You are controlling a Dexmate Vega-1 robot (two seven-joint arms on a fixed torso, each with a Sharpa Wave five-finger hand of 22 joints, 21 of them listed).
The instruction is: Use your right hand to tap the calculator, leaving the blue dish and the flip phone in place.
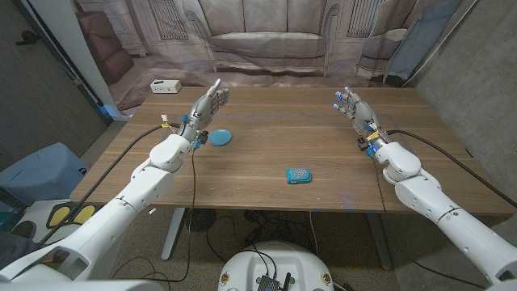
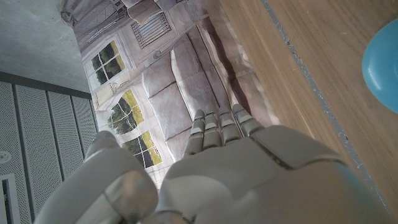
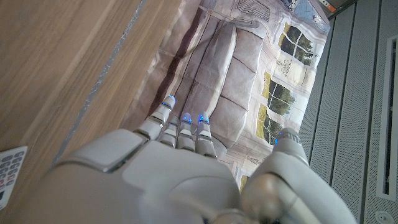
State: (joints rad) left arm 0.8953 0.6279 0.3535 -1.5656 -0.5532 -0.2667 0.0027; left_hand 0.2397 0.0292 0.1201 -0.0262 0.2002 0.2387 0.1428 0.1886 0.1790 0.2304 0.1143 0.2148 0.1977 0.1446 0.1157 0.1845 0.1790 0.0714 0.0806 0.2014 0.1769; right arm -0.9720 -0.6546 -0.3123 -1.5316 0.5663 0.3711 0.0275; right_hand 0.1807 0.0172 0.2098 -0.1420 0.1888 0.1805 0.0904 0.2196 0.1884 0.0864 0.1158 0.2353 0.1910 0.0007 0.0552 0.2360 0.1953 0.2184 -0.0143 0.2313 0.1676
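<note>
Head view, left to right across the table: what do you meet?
White box → left hand → blue dish → small blue device → right hand.

Blue dish (image 1: 219, 137), teal calculator (image 3: 9, 169), brown wooden table (image 1: 275, 153).

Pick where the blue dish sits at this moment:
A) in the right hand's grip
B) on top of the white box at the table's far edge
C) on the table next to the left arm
C: the head view shows the blue dish lying on the table right beside the left arm's wrist, while the left hand and the right hand both hold nothing.
</note>
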